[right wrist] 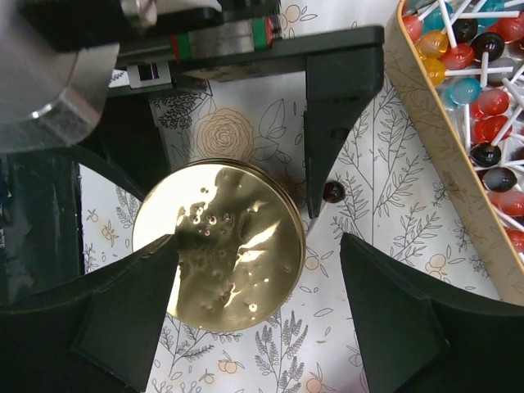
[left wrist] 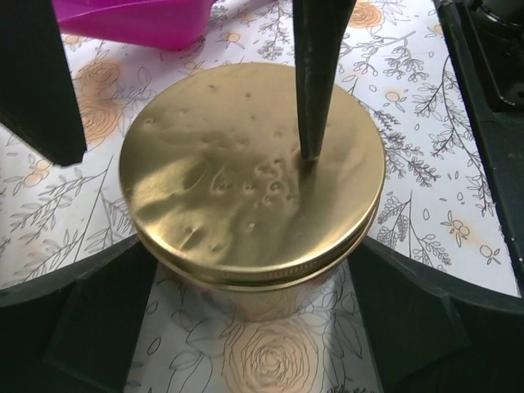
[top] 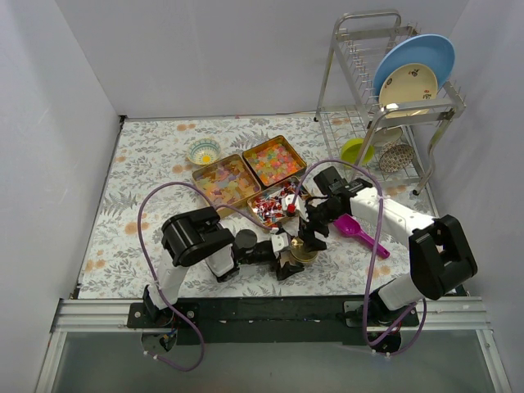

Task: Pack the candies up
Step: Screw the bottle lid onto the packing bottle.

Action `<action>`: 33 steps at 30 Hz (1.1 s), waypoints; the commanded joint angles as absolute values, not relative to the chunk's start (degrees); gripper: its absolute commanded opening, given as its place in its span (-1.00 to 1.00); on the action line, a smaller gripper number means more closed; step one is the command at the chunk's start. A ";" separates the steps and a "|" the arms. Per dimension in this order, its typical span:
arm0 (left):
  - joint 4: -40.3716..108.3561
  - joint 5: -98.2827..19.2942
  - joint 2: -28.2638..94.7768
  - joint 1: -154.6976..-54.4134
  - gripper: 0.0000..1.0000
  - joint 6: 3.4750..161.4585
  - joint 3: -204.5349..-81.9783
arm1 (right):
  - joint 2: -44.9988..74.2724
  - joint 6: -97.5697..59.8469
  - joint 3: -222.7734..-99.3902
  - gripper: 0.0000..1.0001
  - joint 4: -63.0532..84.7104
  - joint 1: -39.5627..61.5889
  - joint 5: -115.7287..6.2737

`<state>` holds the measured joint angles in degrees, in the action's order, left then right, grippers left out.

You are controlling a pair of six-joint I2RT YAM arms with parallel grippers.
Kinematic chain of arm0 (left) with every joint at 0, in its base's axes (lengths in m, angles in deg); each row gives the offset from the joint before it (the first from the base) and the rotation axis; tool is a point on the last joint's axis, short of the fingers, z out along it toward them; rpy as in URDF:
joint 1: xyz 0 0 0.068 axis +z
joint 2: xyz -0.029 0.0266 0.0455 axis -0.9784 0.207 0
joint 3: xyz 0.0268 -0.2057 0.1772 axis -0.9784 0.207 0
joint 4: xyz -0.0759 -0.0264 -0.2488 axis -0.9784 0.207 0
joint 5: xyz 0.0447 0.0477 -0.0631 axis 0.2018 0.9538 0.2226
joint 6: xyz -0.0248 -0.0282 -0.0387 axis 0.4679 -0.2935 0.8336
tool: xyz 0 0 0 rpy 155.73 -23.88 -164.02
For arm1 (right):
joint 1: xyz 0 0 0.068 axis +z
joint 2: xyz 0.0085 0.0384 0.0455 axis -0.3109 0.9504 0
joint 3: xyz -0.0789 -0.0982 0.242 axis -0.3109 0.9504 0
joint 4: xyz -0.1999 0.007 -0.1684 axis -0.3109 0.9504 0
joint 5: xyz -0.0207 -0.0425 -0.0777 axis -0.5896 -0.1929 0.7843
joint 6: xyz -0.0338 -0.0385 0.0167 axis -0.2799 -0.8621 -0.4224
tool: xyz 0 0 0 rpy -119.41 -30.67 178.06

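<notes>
Gold lid [left wrist: 246,172] on a jar [left wrist: 254,299], flanked by the left gripper [left wrist: 254,274], fingers wide apart and holding nothing. Right gripper [right wrist: 260,270] just above, likewise spread and empty. Candies [right wrist: 483,115] just beyond the jar, nearest the right arm, in three tins [right wrist: 446,147]: pale gummies [top: 225,182], bright jellies [top: 274,160], unwrapped lollipops on white sticks.

In the overhead view, the left arm [top: 196,237] rises from the lower left, folds at the elbow and reaches low toward the right, the left gripper [top: 286,255] with its jaws spread wide. The right arm [top: 409,221] climbs from the lower right and bends back leftward. The right gripper [top: 309,233] points down, jaws wide apart, just beside the left one.
</notes>
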<state>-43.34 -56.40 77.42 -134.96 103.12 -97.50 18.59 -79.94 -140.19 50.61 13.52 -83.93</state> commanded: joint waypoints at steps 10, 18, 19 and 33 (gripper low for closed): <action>-55.04 -57.06 89.34 -136.59 0.52 105.50 -93.24 | 16.97 -80.78 -142.56 0.74 56.17 13.44 -79.85; -47.40 -58.04 88.90 -135.27 -1.00 104.99 -95.34 | 15.65 -87.02 -153.92 0.81 66.40 11.77 -81.80; -47.49 -58.04 88.90 -135.27 -1.00 105.08 -95.35 | 15.82 -87.37 -152.78 0.82 65.87 11.86 -82.24; -44.32 -55.23 89.42 -135.36 -1.00 105.25 -96.40 | 24.52 -98.27 -149.17 0.83 69.21 14.84 -85.93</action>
